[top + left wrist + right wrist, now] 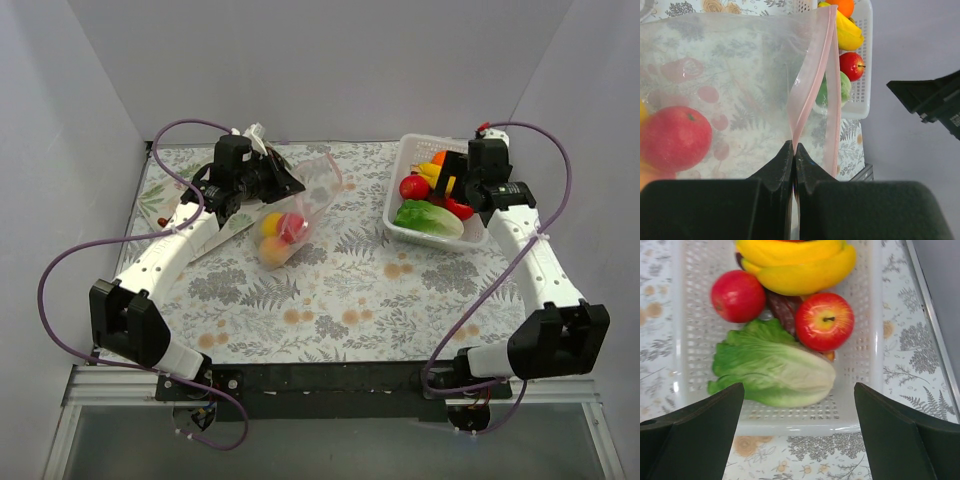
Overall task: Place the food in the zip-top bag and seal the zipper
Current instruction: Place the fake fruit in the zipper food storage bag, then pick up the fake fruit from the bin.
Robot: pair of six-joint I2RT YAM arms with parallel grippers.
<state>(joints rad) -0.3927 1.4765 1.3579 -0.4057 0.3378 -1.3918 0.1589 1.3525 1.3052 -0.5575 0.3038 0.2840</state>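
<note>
The clear zip-top bag (300,205) lies left of centre with a red fruit (291,226) and yellow and orange fruits inside; it fills the left wrist view (740,90). My left gripper (285,182) is shut on the bag's pink zipper strip (812,80) at one end of the mouth, which gapes open (794,146). My right gripper (455,185) is open and empty above the white basket (860,355), over the green lettuce (772,367), a red apple (824,321), a red round fruit (737,295) and a yellow banana (800,265).
The white slotted basket (400,232) stands at the back right on the floral tablecloth (350,290). Purple cables loop beside both arms. White walls close the back and sides.
</note>
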